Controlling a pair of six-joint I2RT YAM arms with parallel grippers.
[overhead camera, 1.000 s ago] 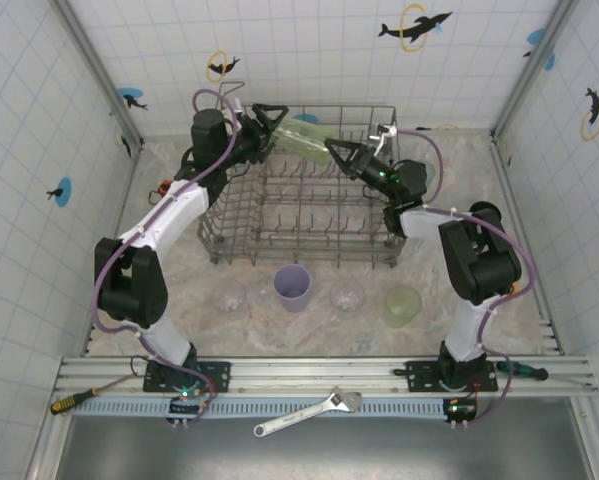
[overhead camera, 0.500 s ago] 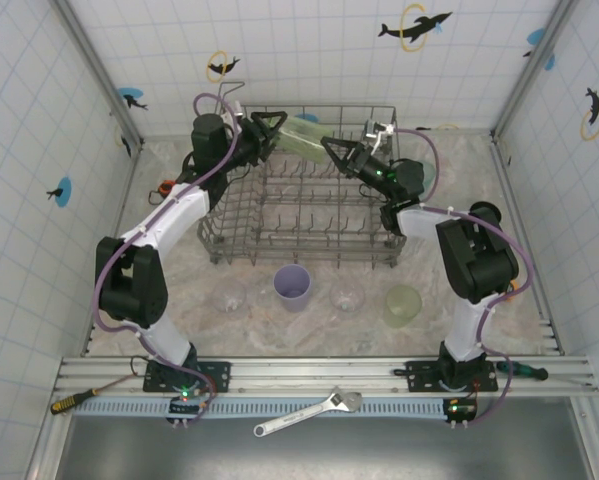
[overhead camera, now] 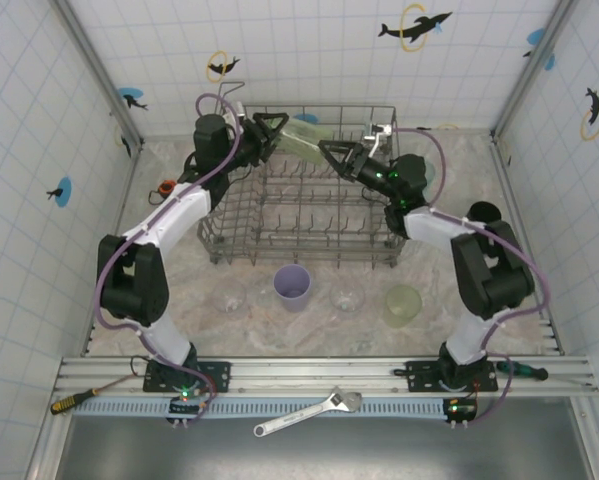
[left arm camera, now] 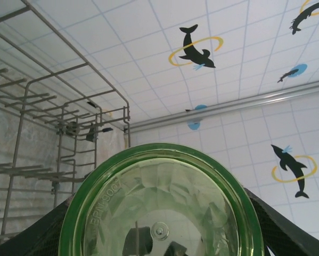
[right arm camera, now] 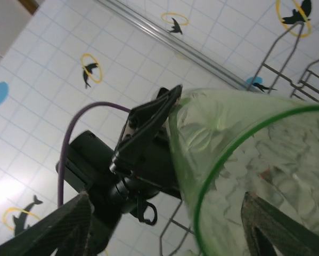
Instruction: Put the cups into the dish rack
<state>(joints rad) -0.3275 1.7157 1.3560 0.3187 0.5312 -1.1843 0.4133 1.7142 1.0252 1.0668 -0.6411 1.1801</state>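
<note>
Your left arm reaches up over the back-left corner of the dish rack [overhead camera: 299,258], with the left gripper [overhead camera: 277,135] clamped on the base of the green cup [overhead camera: 304,141]. The cup is held sideways above the back rail. Your right arm comes in from the right, and the right gripper [overhead camera: 332,155] has its jaws spread loose around the rim.

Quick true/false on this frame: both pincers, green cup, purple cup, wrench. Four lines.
1. The left pincer grips the green cup at its base. True.
2. The purple cup sits in the rack. False: it stands on the table in front of the rack.
3. The right pincer is open around the green cup's mouth end. True.
4. The wrench lies among the cups. False: it lies on the ledge at the near edge.
</note>
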